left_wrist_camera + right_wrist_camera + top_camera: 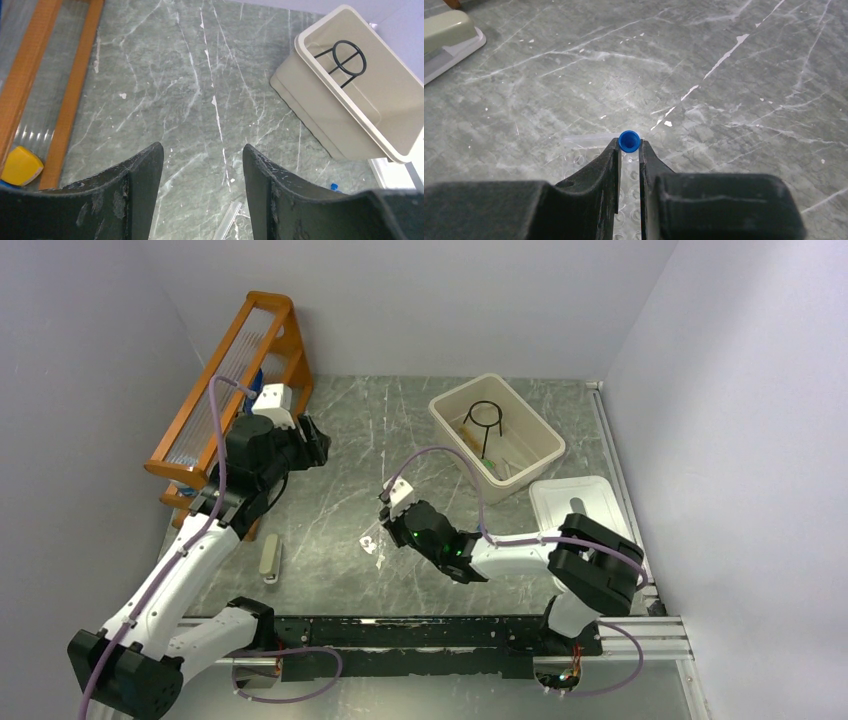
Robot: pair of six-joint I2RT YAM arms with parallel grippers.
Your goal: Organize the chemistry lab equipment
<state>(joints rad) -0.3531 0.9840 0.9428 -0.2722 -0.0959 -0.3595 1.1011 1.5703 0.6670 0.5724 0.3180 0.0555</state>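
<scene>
Blue-capped piece is nipped between the tips of the right claw, low over the middle of the grey marble desk. Only the round cap shows; whatever hangs below it is hidden by the fingers. Just behind it lies the raised edge of a clear plastic rack, faint against the stone. The rest of the rack glints under the claw. The left claw hangs spread and empty near the orange wooden rack. Farther back, the beige bin holds the black wire ring with stem and a green-handled tool, half lost among pale things I can't make out. A grey oblong lies near the left arm.
</scene>
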